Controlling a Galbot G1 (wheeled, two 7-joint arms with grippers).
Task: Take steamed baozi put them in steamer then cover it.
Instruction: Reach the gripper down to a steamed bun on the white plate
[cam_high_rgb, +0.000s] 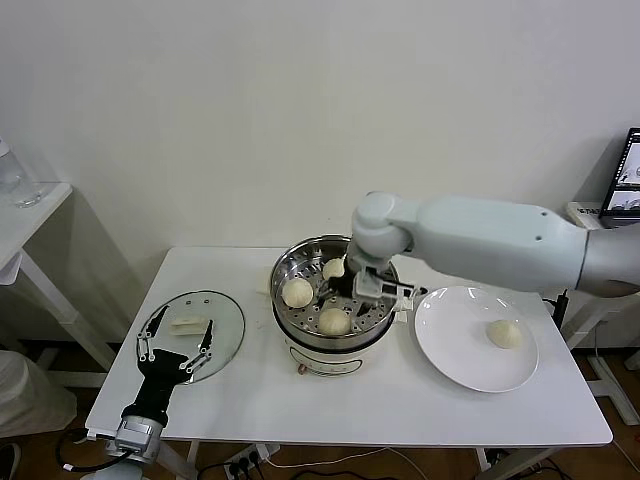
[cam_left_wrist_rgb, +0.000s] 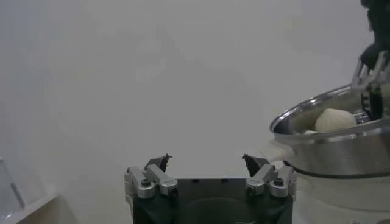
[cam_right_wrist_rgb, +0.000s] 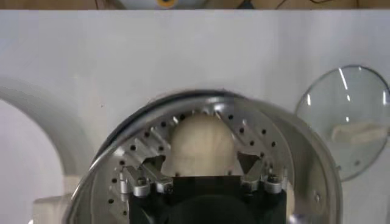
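Jaws standing apart around a cream-white round dough bun (cam_right_wrist_rgb: 203, 141): the right gripper (cam_high_rgb: 372, 290) is hanging inside the shiny steel steamer pot (cam_high_rgb: 287, 260), apparently setting it on bare tray (three inside, fourth (cam_high_rgb: 503, 334) waiting on the flat white plate (cam_high_rgb: 445, 350)). Left gripper (cam_high_rgb: 178, 345) is hovering open over the clear glass lid (cam_high_rgb: 225, 312), well clear.

Four steamed baozi total; three inside steamer (cam_high_rgb: 330, 342): first (cam_high_rgb: 297, 292), second (cam_high_rgb: 334, 321), third (cam_high_rgb: 333, 268); fourth (cam_high_rgb: 503, 334) alone on plate (cam_high_rgb: 450, 350); one steamer; one cover (cam_high_rgb: 225, 322); one plate; one worktop (cam_high_rgb: 400, 410); two grippers: left gripper (cam_high_rgb: 177, 343), right gripper (cam_high_rgb: 350, 290); one side table (cam_high_rgb: 30, 215) at far left.
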